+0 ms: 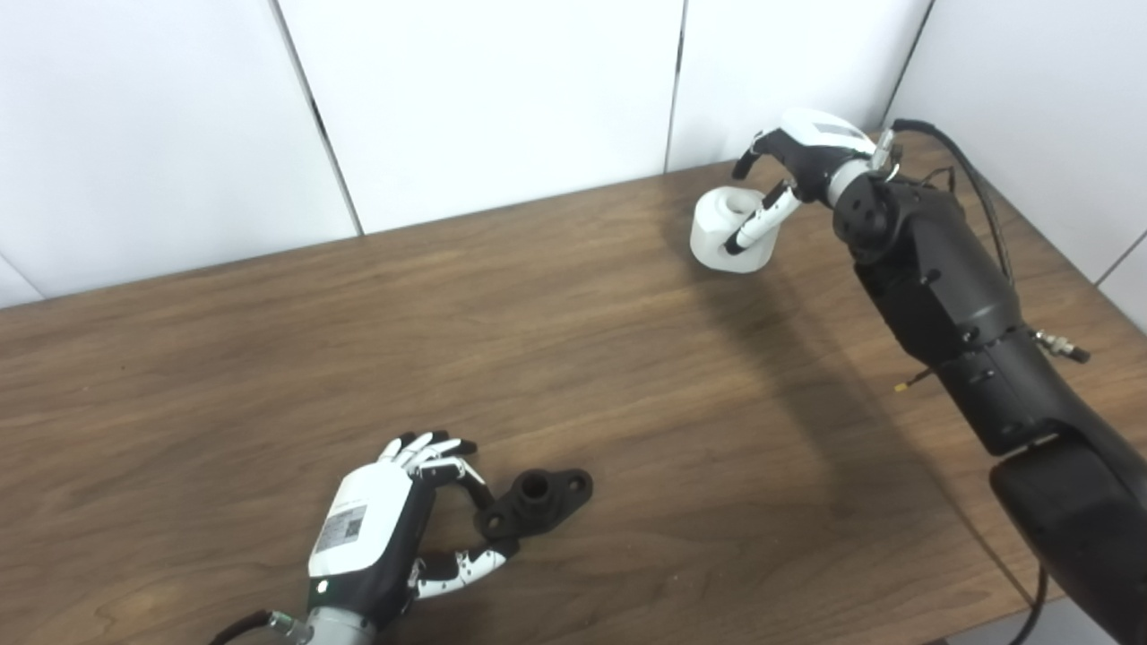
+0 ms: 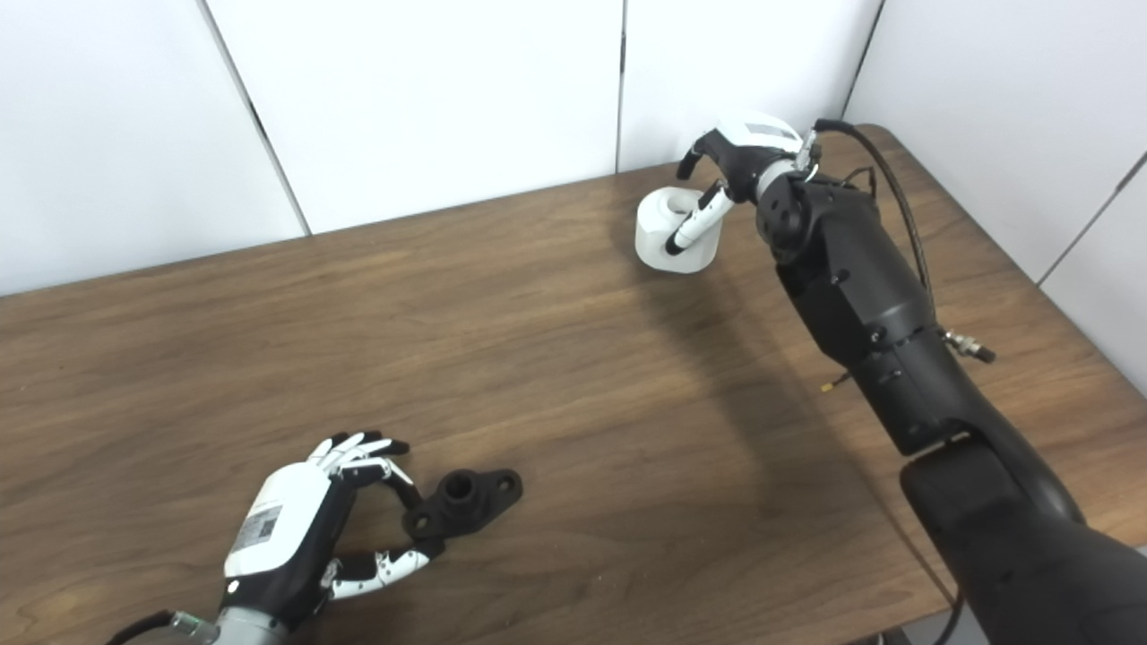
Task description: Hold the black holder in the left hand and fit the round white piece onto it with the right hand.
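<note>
The black holder lies flat on the wooden table near the front left. My left hand is beside it on its left. One finger and the thumb pinch the holder's near left end, and the other fingers are spread. The round white piece stands on the table at the far right. My right hand curls over it from behind, with the thumb laid across its top and front. It also shows in the right eye view.
White wall panels stand close behind the table's back edge. The right arm stretches along the table's right side with a black cable looping off it. The table's front right corner edge is near the arm.
</note>
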Robot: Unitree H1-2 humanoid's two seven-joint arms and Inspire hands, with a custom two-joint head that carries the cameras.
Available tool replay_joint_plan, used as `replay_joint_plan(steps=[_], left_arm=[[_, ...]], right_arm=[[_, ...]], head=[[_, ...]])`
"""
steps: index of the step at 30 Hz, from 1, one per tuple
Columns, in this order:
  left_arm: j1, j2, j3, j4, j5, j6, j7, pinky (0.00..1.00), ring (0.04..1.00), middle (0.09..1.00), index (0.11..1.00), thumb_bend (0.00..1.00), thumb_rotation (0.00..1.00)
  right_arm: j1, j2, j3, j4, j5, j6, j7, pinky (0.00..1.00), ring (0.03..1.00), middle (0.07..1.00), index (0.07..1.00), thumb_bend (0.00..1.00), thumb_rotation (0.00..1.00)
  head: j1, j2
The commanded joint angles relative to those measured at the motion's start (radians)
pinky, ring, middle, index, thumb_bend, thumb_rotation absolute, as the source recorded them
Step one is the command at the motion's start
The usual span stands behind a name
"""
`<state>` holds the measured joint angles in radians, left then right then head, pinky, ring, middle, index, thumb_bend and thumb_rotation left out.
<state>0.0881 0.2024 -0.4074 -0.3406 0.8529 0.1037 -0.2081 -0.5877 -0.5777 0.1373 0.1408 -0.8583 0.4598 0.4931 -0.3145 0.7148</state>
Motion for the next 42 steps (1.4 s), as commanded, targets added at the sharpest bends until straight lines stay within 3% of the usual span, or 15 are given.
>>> replay_joint_plan(steps=[1,42], left_arm=[[0.011,0.005,-0.008,-0.006,0.01,0.0,-0.021,0.96,0.891,0.816,0.488,0.52,0.06],[0.008,-0.005,-0.015,-0.017,0.016,0.004,-0.028,0.96,0.889,0.814,0.487,0.52,0.06]], right_arm=[[-0.053,-0.036,-0.005,-0.028,0.007,-0.016,-0.037,0.82,0.983,0.924,0.693,0.94,0.27],[-0.045,-0.056,0.043,-0.003,0.018,0.007,-0.013,0.85,0.989,0.933,0.695,0.97,0.26]], head=[[-0.001,0.001],[0.015,0.013]])
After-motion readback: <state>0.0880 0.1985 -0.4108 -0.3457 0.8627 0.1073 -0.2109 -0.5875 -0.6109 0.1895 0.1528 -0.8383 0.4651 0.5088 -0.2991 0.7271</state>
